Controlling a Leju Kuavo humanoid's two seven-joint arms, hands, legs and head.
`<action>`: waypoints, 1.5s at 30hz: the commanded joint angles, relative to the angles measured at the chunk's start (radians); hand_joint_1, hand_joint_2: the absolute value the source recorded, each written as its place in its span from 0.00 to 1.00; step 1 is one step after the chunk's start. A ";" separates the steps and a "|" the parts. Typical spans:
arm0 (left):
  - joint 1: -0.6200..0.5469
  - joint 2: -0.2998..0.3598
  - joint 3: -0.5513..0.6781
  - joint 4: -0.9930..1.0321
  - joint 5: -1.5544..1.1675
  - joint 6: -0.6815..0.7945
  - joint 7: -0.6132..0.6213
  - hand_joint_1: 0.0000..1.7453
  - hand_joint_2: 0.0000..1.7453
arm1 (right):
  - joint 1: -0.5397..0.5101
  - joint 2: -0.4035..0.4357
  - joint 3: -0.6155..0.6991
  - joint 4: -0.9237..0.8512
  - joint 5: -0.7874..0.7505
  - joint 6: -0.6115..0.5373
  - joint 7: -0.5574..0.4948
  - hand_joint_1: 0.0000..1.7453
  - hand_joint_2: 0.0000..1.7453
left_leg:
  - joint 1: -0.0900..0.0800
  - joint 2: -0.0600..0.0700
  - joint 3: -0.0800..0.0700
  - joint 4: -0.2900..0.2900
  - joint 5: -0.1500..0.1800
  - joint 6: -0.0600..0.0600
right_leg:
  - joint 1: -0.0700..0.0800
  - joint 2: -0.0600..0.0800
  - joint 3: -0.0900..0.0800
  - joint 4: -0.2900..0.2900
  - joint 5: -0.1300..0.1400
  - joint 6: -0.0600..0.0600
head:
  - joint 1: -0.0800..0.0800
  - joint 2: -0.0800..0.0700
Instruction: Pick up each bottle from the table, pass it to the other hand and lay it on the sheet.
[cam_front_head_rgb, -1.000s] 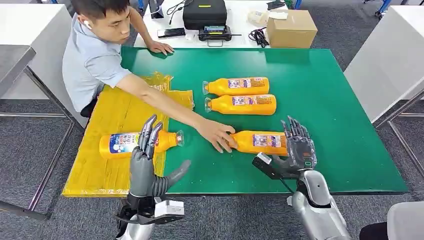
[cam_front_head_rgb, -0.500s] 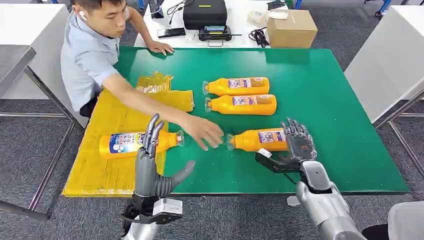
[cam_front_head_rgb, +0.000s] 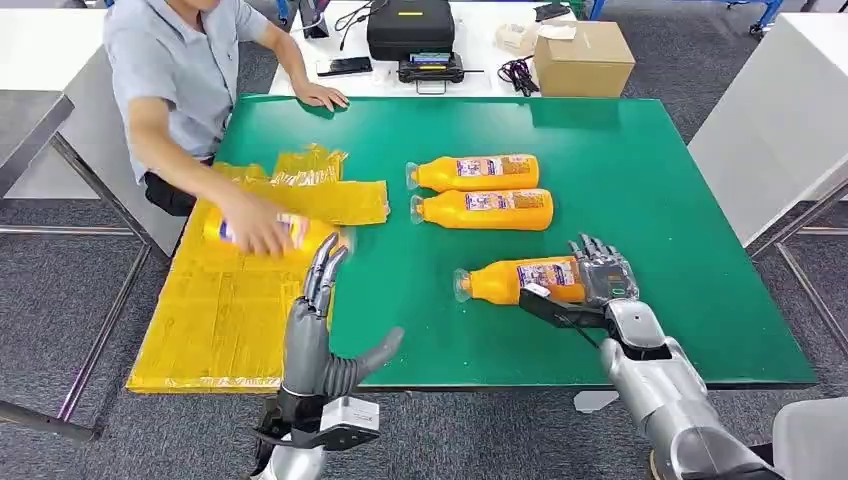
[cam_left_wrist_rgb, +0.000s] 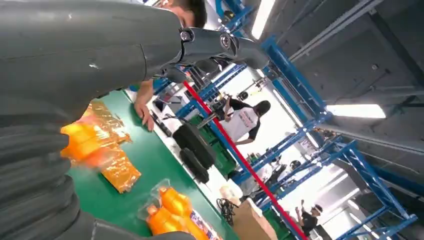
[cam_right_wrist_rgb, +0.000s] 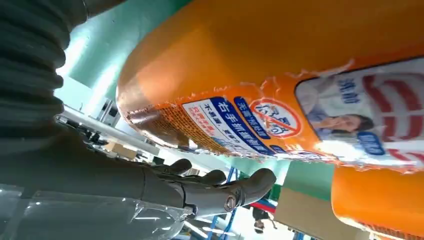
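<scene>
Three orange bottles lie on the green table. The nearest bottle lies cap to the left, and my right hand is at its base end, fingers stretched past the bottom and thumb along the near side, holding nothing. Up close, this bottle sits just above the straight fingers. Two more bottles lie side by side farther back. On the yellow sheet, a person's hand covers a fourth bottle, which is blurred. My left hand stands open at the sheet's right edge.
The person sits at the table's far left corner, the other hand resting on the table edge. A black case and a cardboard box sit on the white table behind. The green table has bare room at right.
The person's hand left the nearest bottle and went to the bottle on the sheet, shifting it farther back. My right hand moved in against the nearest bottle's base.
</scene>
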 joint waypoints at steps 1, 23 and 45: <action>-0.005 0.006 -0.046 0.062 0.011 -0.003 0.009 0.00 1.00 | -0.062 -0.003 0.066 0.131 0.008 -0.010 0.001 0.00 1.00 | 0.002 0.001 0.003 0.000 -0.002 -0.002 | 0.002 0.001 0.004 -0.001 -0.001 -0.003 | 0.000 0.000; -0.047 0.015 -0.083 0.116 0.061 -0.003 -0.027 0.00 1.00 | -0.079 -0.040 0.025 0.239 -0.218 0.157 -0.209 1.00 1.00 | 0.002 -0.003 0.004 -0.001 0.000 -0.002 | 0.002 -0.004 0.005 -0.002 -0.001 -0.002 | 0.000 0.000; -0.061 0.054 -0.148 0.154 0.770 -0.139 -0.002 0.00 1.00 | 0.280 -0.012 -0.136 -0.342 -0.757 0.260 -0.363 1.00 1.00 | 0.002 -0.001 0.006 -0.001 -0.002 -0.002 | 0.002 -0.001 0.007 -0.002 -0.001 -0.003 | 0.000 0.000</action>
